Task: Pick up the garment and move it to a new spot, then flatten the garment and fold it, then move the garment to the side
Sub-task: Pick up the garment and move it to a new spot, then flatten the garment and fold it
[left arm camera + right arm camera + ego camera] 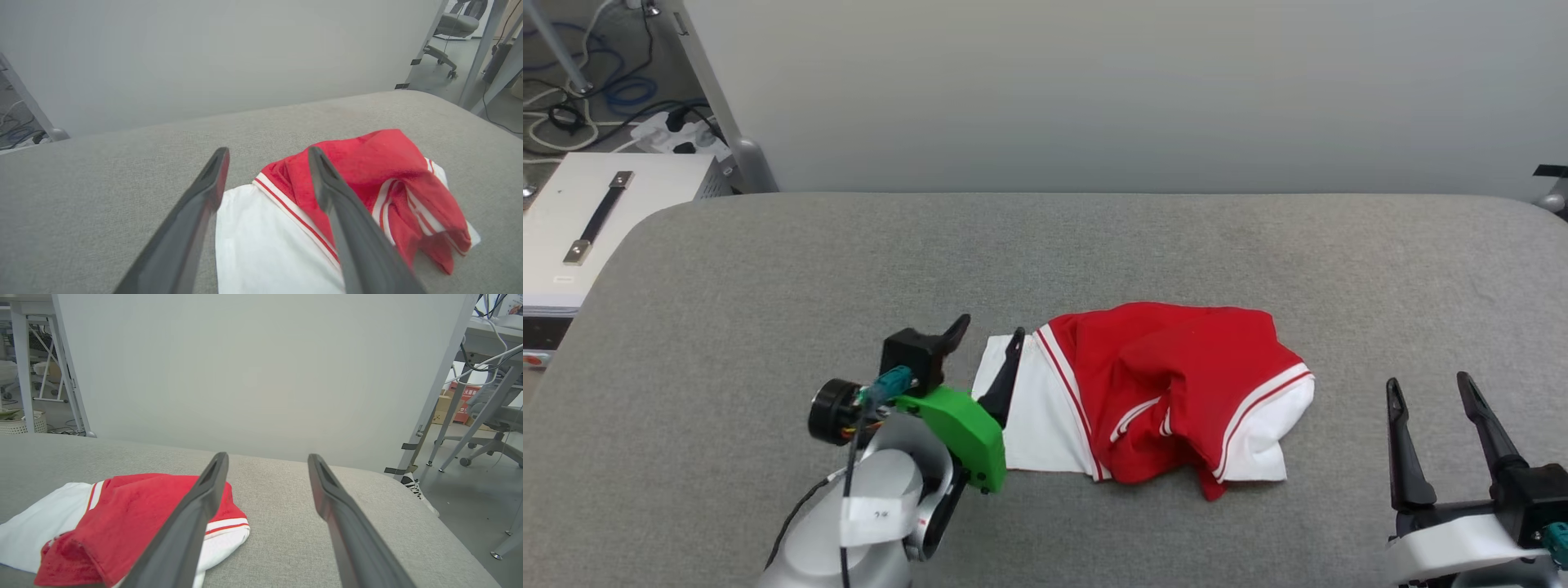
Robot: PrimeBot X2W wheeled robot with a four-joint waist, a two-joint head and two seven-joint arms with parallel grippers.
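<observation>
The garment (1168,384) is a red shirt with white sleeves and red-white striped trim, lying crumpled in a heap on the grey table (768,269), a little right of centre. My left gripper (988,336) stands open at the garment's left edge, one finger over the white sleeve (261,241) and nothing held between the fingers. Over bare table to the right of the garment (135,518), my right gripper (1427,380) is open and holds nothing. No print shows on the heap.
A white box with a handle (596,220) stands off the table's left end, with cables (572,106) on the floor behind it. A grey wall panel (1135,90) runs along the table's far edge. Office chairs (494,420) and desk legs stand beyond the right end.
</observation>
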